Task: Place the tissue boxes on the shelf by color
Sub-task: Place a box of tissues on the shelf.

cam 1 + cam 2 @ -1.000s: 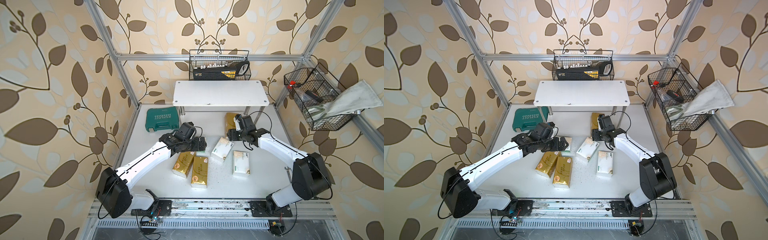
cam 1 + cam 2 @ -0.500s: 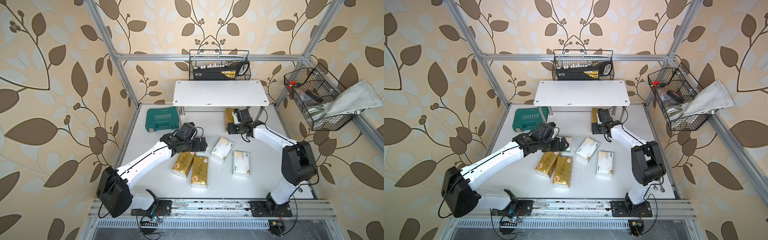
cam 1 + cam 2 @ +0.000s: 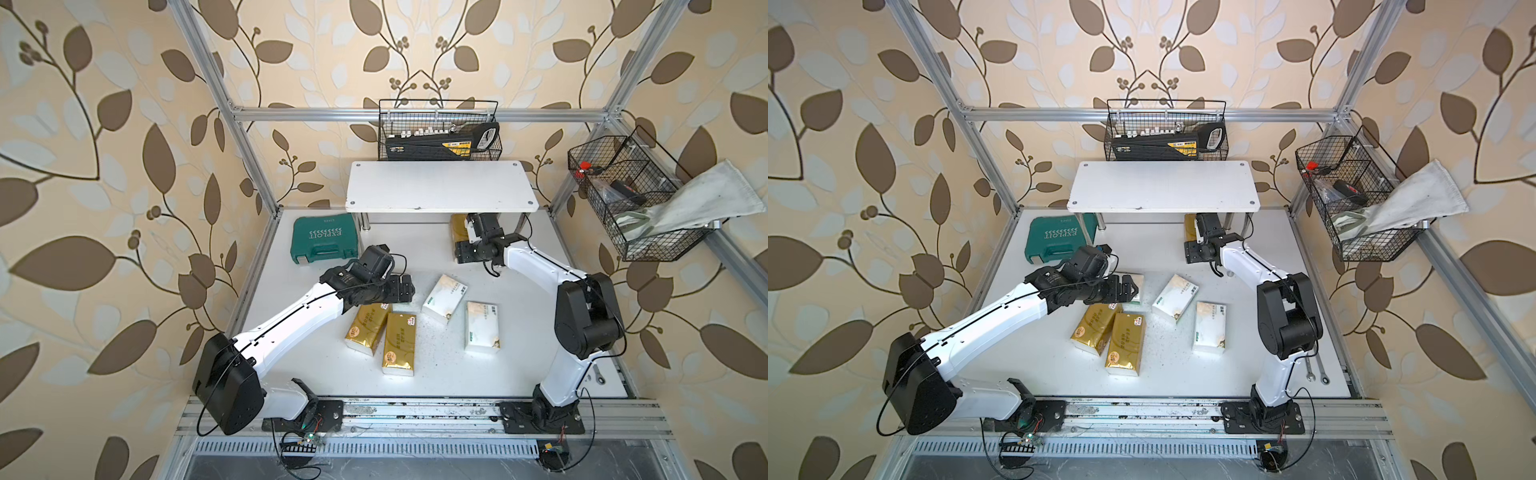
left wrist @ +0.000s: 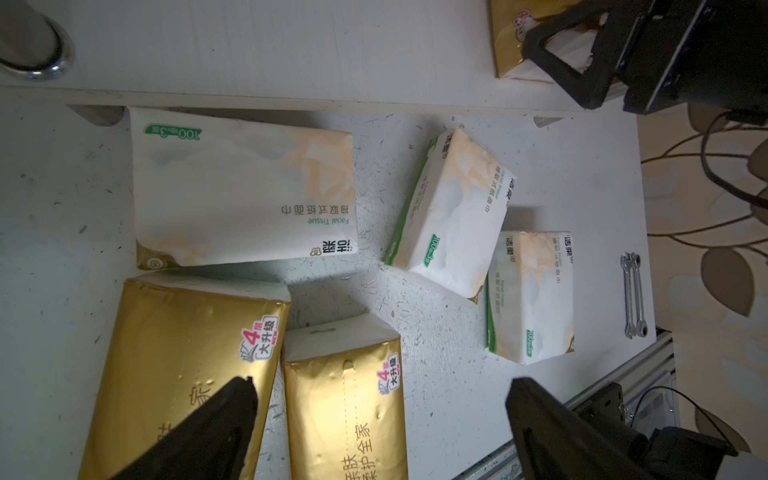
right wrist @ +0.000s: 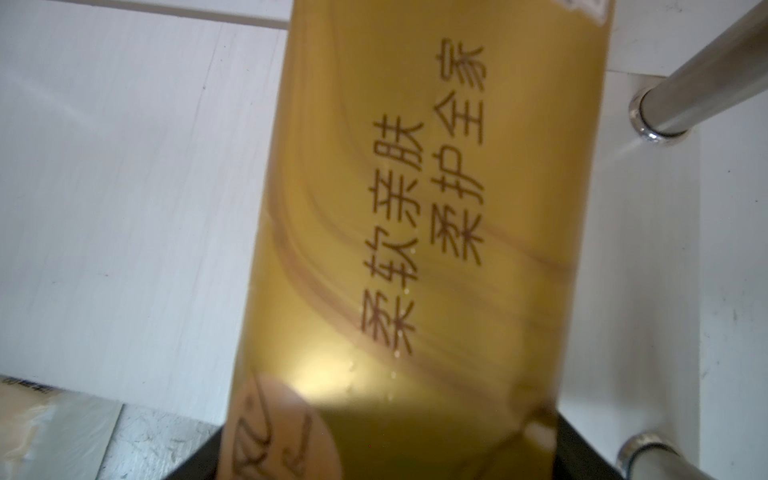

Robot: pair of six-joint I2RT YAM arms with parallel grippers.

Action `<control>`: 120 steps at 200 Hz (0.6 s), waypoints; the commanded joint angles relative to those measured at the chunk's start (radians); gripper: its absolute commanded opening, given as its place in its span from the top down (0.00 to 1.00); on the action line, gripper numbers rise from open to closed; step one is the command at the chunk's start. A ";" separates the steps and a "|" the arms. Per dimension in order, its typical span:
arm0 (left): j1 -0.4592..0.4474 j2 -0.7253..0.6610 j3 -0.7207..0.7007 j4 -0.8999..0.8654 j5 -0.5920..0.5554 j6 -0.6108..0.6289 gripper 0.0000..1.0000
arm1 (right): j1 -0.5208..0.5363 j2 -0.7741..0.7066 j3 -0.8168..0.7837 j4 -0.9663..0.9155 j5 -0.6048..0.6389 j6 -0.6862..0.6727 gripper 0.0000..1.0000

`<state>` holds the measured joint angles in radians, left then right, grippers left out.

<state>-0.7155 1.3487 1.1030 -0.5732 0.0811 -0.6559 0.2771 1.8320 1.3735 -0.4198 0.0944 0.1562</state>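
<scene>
Left fingers (image 4: 208, 432) apart above loose packs (image 4: 245, 187); right fingers (image 5: 577, 465) flank a gold pack (image 5: 415, 208) on the shelf (image 3: 440, 187), grip unclear

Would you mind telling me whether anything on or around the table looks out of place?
Two things stand out. Fine dark specks litter the table around the white tissue packs, like debris. Two small wrenches lie loose at the table's edge near the right arm, unrelated to the sorting.

That gold film tissue pack (image 5: 415, 249) is glossy and throws glare. White shelf board (image 3: 440, 187) looks matt, chrome shelf leg (image 5: 706, 72) polished, white worktop (image 3: 519, 365) scuffed and speckled.
</scene>
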 commanded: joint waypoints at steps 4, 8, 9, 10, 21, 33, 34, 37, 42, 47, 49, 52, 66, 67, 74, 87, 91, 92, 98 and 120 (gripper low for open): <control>-0.014 -0.007 -0.002 0.019 -0.009 -0.002 0.01 | -0.009 0.023 0.024 -0.041 0.022 -0.012 0.12; -0.015 -0.006 -0.002 0.021 -0.009 -0.002 0.01 | -0.008 0.021 0.024 -0.042 0.021 -0.009 0.10; -0.015 -0.007 -0.002 0.021 -0.008 -0.002 0.01 | -0.008 0.020 0.024 -0.042 0.021 -0.008 0.09; -0.015 -0.007 -0.003 0.022 -0.008 -0.002 0.01 | -0.008 0.020 0.022 -0.042 0.021 -0.008 0.09; -0.015 -0.006 -0.003 0.022 -0.008 -0.003 0.01 | -0.008 0.010 0.016 -0.043 0.018 -0.001 0.05; -0.016 -0.004 -0.003 0.024 -0.008 -0.006 0.01 | -0.008 -0.008 0.004 -0.044 0.012 0.008 0.02; -0.016 -0.003 -0.003 0.024 -0.008 -0.006 0.01 | -0.009 -0.010 0.003 -0.044 0.012 0.010 0.01; -0.016 -0.003 -0.003 0.025 -0.009 -0.005 0.01 | -0.008 -0.015 0.000 -0.042 0.010 0.012 0.01; -0.018 -0.003 -0.003 0.026 -0.008 -0.005 0.01 | -0.008 -0.025 -0.007 -0.041 0.007 0.015 0.01; -0.018 -0.002 -0.002 0.024 -0.008 -0.006 0.01 | -0.008 -0.033 -0.013 -0.041 0.004 0.019 0.01; -0.018 -0.001 -0.002 0.025 -0.007 -0.007 0.01 | -0.008 -0.036 -0.016 -0.040 0.003 0.021 0.01; -0.019 0.000 -0.003 0.027 -0.008 -0.007 0.01 | -0.009 -0.041 -0.019 -0.039 0.000 0.024 0.01; -0.020 0.003 -0.002 0.027 -0.008 -0.007 0.01 | -0.008 -0.067 -0.037 -0.037 -0.008 0.037 0.01; -0.020 0.003 -0.002 0.027 -0.008 -0.007 0.01 | -0.007 -0.068 -0.039 -0.036 -0.009 0.038 0.01; -0.021 0.003 -0.002 0.029 -0.008 -0.008 0.01 | -0.008 -0.080 -0.047 -0.037 -0.013 0.046 0.01; -0.022 0.003 -0.003 0.030 -0.009 -0.008 0.01 | -0.008 -0.102 -0.068 -0.032 -0.022 0.058 0.01; -0.024 0.004 -0.003 0.030 -0.008 -0.009 0.01 | -0.008 -0.108 -0.073 -0.031 -0.023 0.062 0.01; -0.024 0.004 -0.003 0.030 -0.007 -0.010 0.01 | -0.008 -0.111 -0.074 -0.030 -0.024 0.063 0.01; -0.024 0.004 -0.004 0.032 -0.010 -0.010 0.01 | -0.008 -0.121 -0.084 -0.027 -0.027 0.069 0.01; -0.027 0.003 -0.008 0.035 -0.012 -0.010 0.01 | -0.008 -0.155 -0.117 -0.015 -0.046 0.088 0.01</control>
<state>-0.7284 1.3502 1.1027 -0.5694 0.0807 -0.6594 0.2726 1.7309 1.2945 -0.4454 0.0772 0.2035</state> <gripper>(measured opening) 0.990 0.990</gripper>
